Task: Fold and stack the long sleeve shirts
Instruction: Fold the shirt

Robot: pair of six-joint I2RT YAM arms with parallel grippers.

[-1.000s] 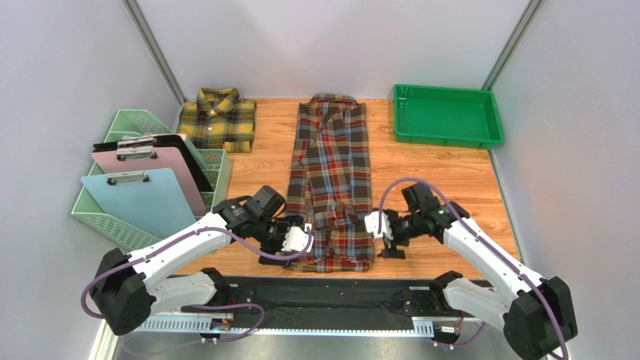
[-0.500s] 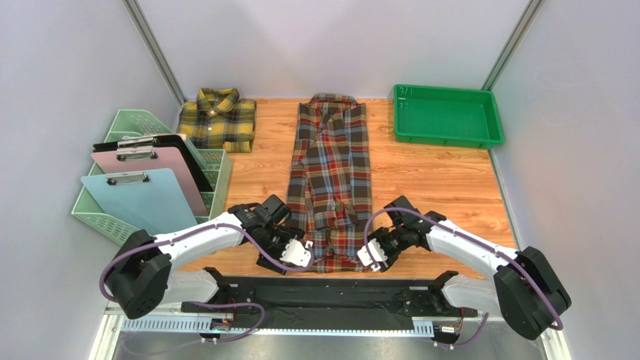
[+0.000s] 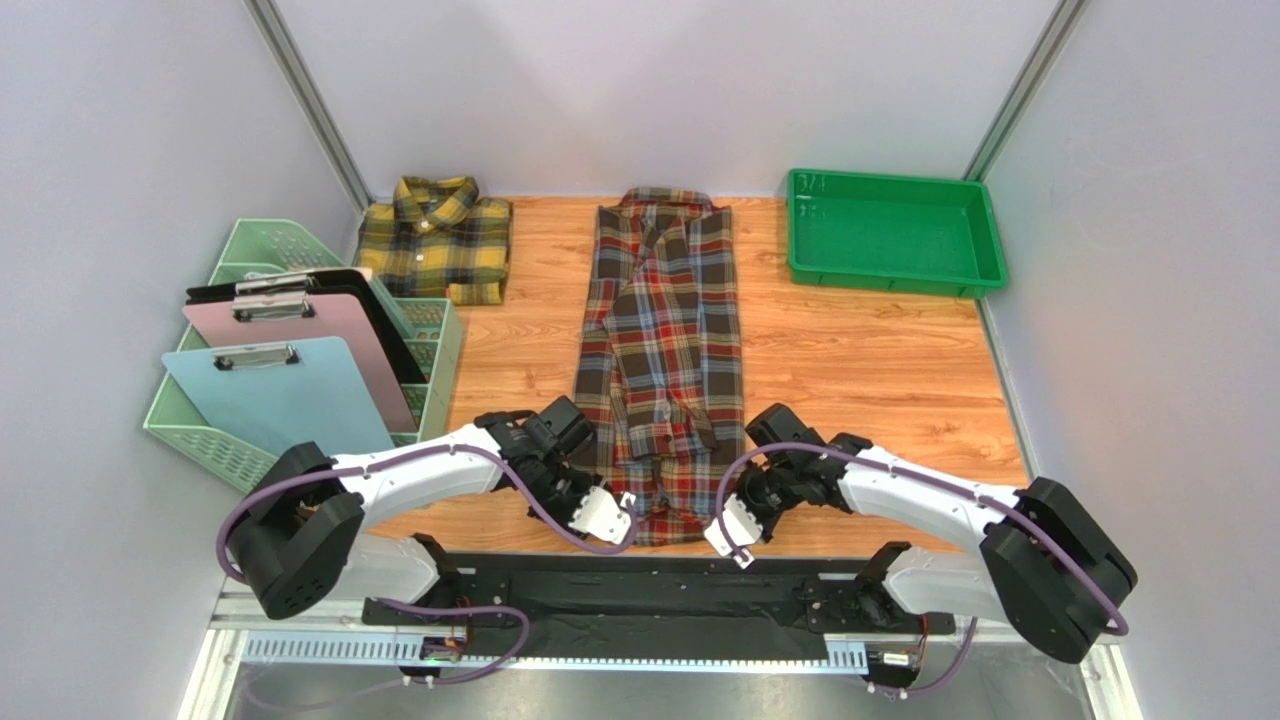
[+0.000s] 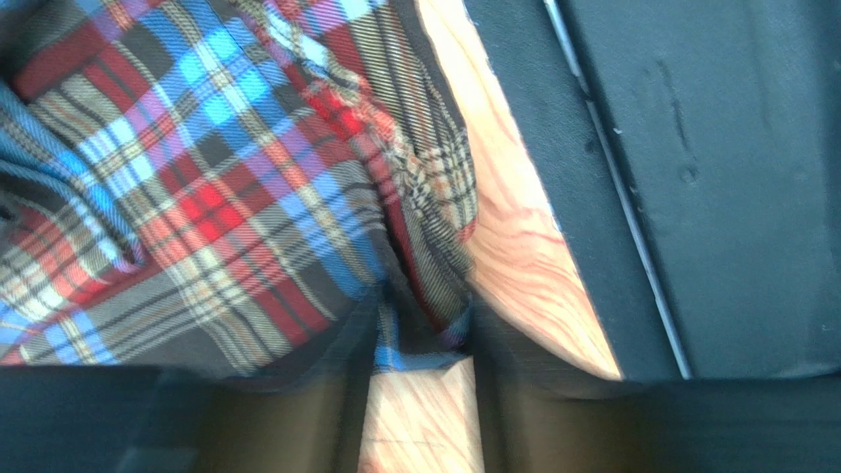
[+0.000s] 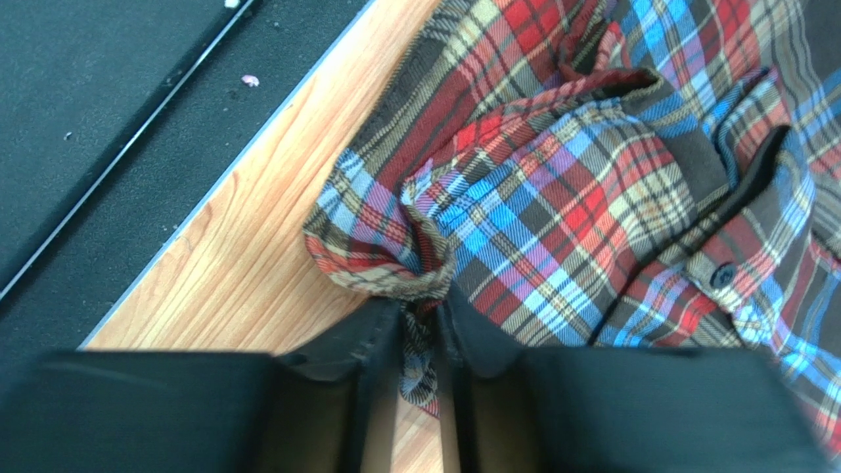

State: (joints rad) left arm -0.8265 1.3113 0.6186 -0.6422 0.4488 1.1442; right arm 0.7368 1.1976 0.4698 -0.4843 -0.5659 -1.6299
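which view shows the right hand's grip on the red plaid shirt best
Right wrist view: the right hand pinches the red plaid shirt's hem corner close up. The top view hides the pinch under the hand; the left wrist view shows only the other corner.

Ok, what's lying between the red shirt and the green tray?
Nothing. The top view shows only bare tabletop between the red shirt and the green tray.

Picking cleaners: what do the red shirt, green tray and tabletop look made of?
Red shirt: soft woven cloth, likely flannel, matte; it bunches.
Green tray: likely moulded plastic, smooth rim.
Tabletop: wood or wood-look laminate; grain shows.
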